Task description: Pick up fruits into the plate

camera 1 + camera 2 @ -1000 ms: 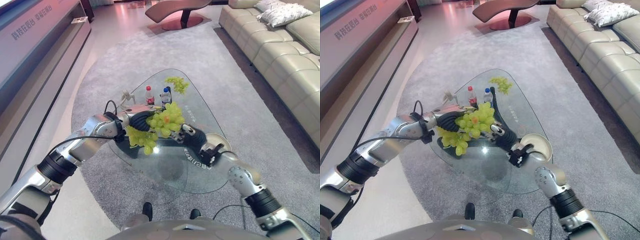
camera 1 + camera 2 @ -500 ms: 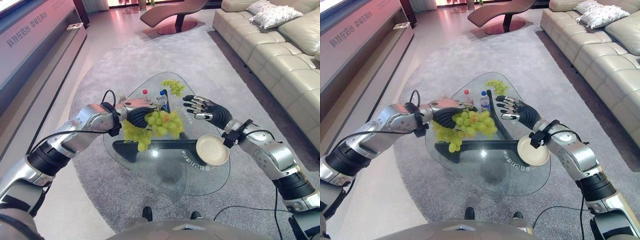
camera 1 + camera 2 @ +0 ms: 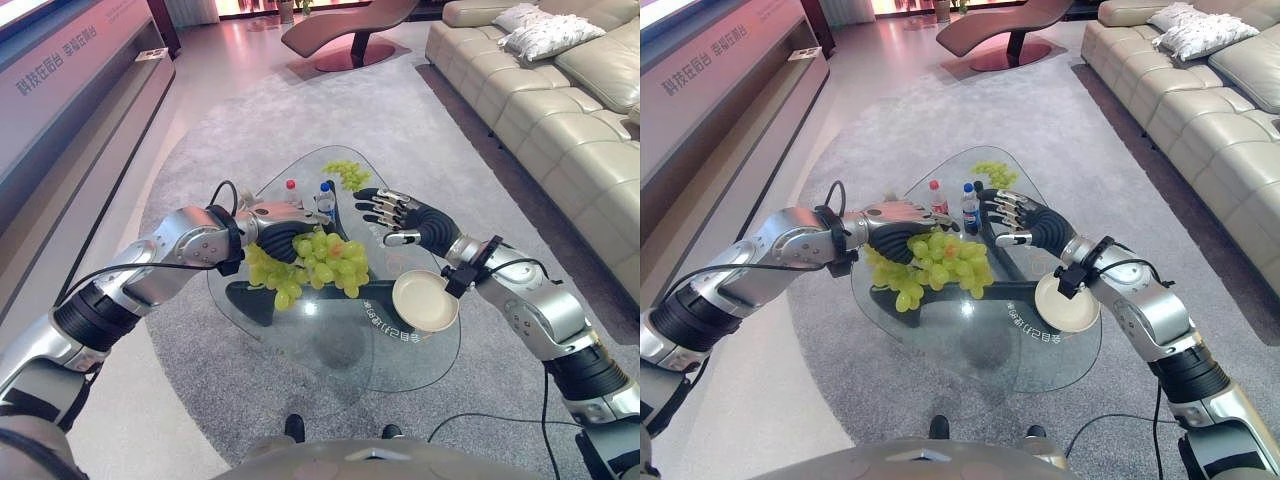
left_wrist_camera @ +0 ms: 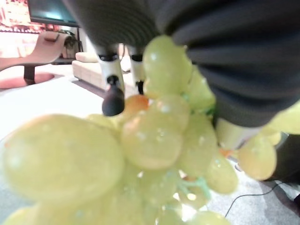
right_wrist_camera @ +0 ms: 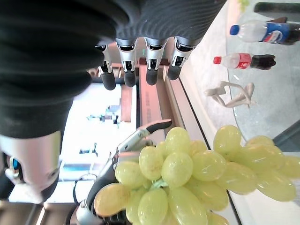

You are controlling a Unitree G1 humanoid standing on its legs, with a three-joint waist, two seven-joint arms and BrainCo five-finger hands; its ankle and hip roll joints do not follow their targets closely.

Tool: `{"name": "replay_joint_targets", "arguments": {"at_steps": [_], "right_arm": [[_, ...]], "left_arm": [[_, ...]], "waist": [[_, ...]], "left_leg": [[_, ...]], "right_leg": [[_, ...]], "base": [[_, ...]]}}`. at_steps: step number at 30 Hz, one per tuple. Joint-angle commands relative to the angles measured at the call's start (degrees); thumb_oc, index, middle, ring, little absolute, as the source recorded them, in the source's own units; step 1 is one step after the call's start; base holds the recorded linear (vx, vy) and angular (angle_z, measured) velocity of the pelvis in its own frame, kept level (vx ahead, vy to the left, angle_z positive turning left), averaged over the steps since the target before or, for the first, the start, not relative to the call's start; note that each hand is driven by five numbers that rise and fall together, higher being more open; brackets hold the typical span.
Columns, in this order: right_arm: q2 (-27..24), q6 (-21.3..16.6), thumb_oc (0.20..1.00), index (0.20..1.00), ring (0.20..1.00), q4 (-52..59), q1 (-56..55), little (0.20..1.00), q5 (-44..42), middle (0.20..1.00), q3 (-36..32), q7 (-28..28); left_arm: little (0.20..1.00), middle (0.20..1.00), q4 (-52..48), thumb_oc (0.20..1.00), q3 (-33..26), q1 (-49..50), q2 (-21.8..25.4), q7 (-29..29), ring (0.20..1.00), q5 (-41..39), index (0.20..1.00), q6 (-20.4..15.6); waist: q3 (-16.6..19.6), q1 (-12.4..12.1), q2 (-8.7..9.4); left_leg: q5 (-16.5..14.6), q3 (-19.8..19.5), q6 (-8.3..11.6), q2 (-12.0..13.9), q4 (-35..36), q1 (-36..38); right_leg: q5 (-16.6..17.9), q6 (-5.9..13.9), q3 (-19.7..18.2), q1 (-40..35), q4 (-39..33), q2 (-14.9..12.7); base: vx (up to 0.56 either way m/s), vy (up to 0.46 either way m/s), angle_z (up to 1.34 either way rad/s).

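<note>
A large bunch of green grapes (image 3: 315,262) hangs over the middle of the glass table (image 3: 340,340), and my left hand (image 3: 272,224) is shut on its top. The left wrist view shows these grapes (image 4: 150,136) pressed under the dark cover. My right hand (image 3: 412,220) hovers just right of the bunch, open with fingers (image 5: 140,65) spread and holding nothing. The same grapes (image 5: 187,173) show past them. A white plate (image 3: 425,300) lies bare on the table's right side, below my right forearm. A second, smaller bunch of grapes (image 3: 347,175) lies at the table's far end.
Two small bottles, red-capped (image 3: 291,190) and blue-capped (image 3: 324,195), stand behind the held bunch, beside a white figurine (image 5: 232,93). A beige sofa (image 3: 560,110) runs along the right, a long cabinet (image 3: 70,110) along the left. Grey rug (image 3: 480,200) surrounds the table.
My right hand has moved up from beside the bunch, still open. The left hand keeps the grapes and has carried them slightly right. The camera has shifted.
</note>
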State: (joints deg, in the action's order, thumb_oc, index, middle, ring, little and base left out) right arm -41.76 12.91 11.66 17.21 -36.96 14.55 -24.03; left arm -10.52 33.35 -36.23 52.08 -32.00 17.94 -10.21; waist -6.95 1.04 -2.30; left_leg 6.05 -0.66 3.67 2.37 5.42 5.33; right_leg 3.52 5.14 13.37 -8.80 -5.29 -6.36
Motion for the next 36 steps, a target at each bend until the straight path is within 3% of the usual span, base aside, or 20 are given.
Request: {"name": "replay_joint_targets", "arguments": {"at_steps": [1, 14, 36], "right_arm": [[-2.1, -2.1, 1.000, 1.000, 1.000, 2.9, 6.5, 1.000, -1.0, 1.000, 2.6, -2.7], [-2.2, 5.4, 1.000, 1.000, 1.000, 3.2, 10.1, 1.000, -6.4, 1.000, 9.3, -11.8], [2.3, 10.6, 1.000, 1.000, 1.000, 5.2, 11.5, 1.000, -7.5, 1.000, 17.3, -19.4]], "left_arm": [[0.200, 0.200, -0.8, 0.200, 0.1, -9.7, 3.7, 0.5, 0.200, -3.6, 0.200, -0.6], [0.200, 0.200, 0.0, 0.200, 2.4, -14.4, 3.9, -0.7, 0.200, -7.9, 0.200, 0.4], [0.200, 0.200, 1.6, 0.200, 3.5, -16.0, 1.9, -1.1, 0.200, -8.5, 0.200, 1.6]], "waist": [[2.1, -1.3, 2.44], [2.1, -1.7, 2.71], [1.9, -2.3, 2.64]], "left_leg": [[-8.7, 5.7, 0.05, -0.9, -1.1, 5.3], [-8.5, 5.3, 0.19, -0.9, -0.9, 5.5], [-8.4, 4.9, 0.14, -1.0, -0.9, 5.9]], "right_leg": [[-1.8, 3.01, -1.3, -1.1, 0.3, -2.2], [-2.0, 2.96, -1.4, -1.6, 0.3, -2.0], [-2.4, 2.71, -2.1, -2.0, 0.3, -1.8]], "base": [[0.00, 0.000, 0.00], [0.00, 0.000, 0.00], [0.00, 0.000, 0.00]]}}
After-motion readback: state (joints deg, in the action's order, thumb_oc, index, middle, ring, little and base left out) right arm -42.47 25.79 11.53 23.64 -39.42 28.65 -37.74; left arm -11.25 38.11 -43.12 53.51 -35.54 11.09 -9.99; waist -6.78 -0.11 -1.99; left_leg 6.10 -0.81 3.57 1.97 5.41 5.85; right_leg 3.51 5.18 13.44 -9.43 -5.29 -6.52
